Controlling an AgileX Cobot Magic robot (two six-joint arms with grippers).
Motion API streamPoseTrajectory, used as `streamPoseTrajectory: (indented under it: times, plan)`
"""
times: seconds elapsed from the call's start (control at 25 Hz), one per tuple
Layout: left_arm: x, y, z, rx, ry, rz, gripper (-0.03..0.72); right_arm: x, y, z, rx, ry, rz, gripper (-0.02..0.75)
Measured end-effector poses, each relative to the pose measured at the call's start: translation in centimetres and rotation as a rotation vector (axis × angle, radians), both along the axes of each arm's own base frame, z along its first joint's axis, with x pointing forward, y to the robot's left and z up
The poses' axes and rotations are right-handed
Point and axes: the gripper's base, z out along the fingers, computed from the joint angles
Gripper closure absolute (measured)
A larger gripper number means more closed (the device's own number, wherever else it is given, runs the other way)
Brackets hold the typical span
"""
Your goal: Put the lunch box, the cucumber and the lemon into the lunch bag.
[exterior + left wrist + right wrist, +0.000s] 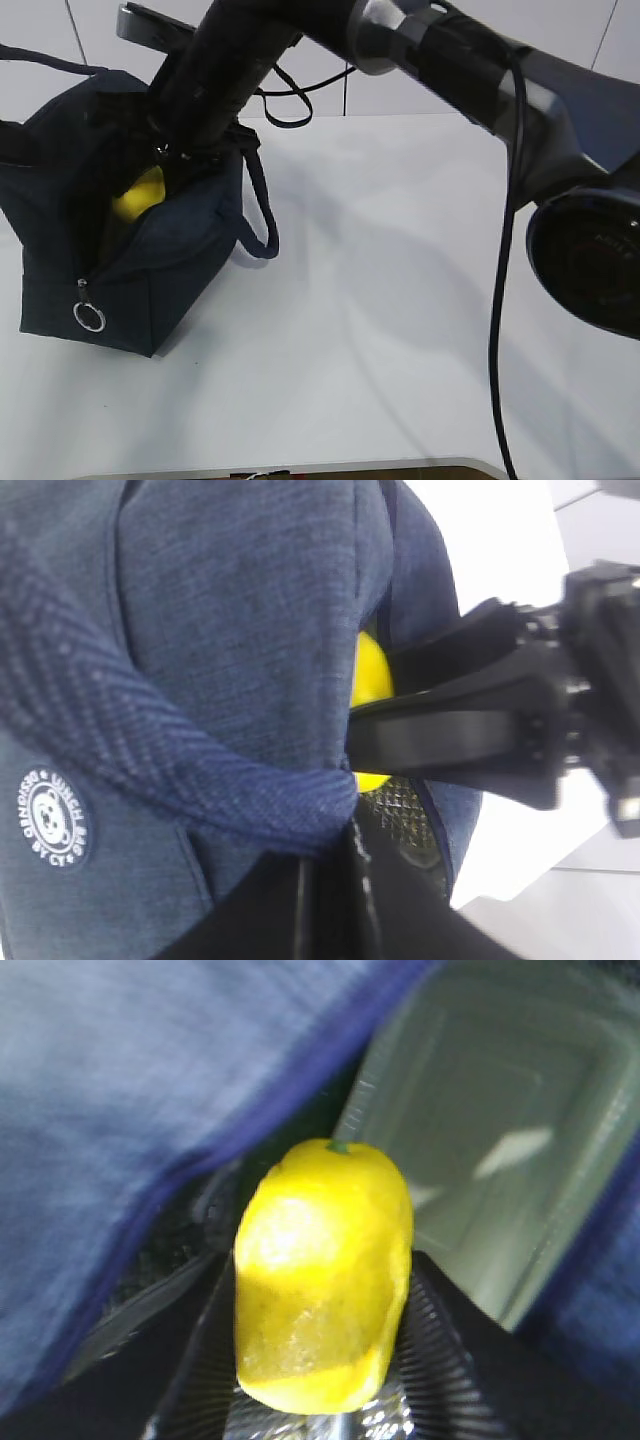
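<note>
white tabletop (400, 330) carries the boxy navy fabric lunch bag (150, 270). left wrist view: left tool pinched shut on its woven handle (200, 790). right wrist view: right tool (330, 1400) grips the bright yellow lemon (325, 1280) inside, beside the sage-green lunch box lid (490, 1160).

Left wrist view, contents:

- Lunch bag (230, 630): dark navy woven fabric, fills most of the frame from the left edge to past the middle. A round white printed badge (54, 818) sits on its lower left panel.
- Handle strap (180, 780): thick band of the same navy fabric, curving down across the bag's side to the lower centre, where it meets the left gripper's dark fingers (330, 900), which are pressed together on it.
- Lemon (370, 675): bright yellow, partly hidden, seen in the bag's opening.
- Right gripper (470, 720): black, entering from the right, touching or just beside the lemon.
- Dark mesh-patterned lining (400, 805) just below the lemon.
- White table (490, 540) at upper right.
</note>
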Motion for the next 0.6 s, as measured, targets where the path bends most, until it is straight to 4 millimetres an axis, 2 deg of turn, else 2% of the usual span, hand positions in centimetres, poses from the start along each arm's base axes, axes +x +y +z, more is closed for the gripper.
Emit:
streamPoseTrajectory:
  times: [0.2,0.44,0.6]
  plan:
    - [-0.05,-0.06,0.02,-0.005,0.003,-0.006,0.694,0.17,0.13,-0.79,-0.010,0.004,0.010,0.366]
    - [-0.06,-0.07,0.03,-0.007,0.003,-0.007,0.694,0.18,0.15,-0.89,-0.011,-0.003,0.022,0.305]
    - [-0.06,-0.07,0.03,-0.007,0.002,-0.009,0.694,0.16,0.17,-0.87,-0.008,-0.005,0.028,0.293]
